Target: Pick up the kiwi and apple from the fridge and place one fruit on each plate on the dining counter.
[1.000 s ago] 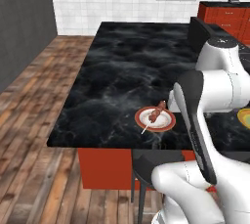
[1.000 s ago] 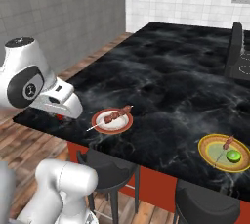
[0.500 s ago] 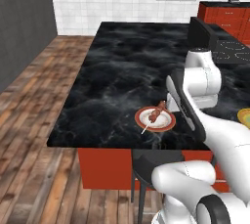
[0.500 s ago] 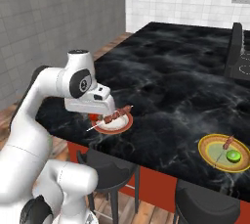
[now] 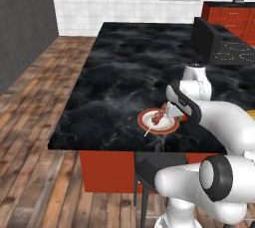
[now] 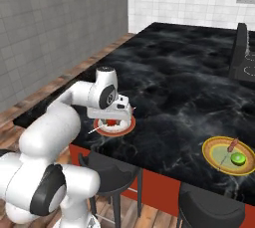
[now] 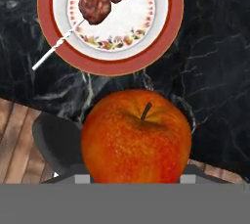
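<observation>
I've got the apple (image 7: pixel 136 137) clamped between the fingers, low centre of the hand view. The red-rimmed plate (image 7: pixel 166 42) sits at the top of that frame, skewer (image 7: pixel 100 0) on it, so the drop spot lies ahead of the fingers, in from the tabletop (image 7: pixel 215 71) edge.

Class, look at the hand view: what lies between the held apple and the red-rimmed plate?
In the hand view, bare black counter separates the apple from the red-rimmed plate.
</observation>
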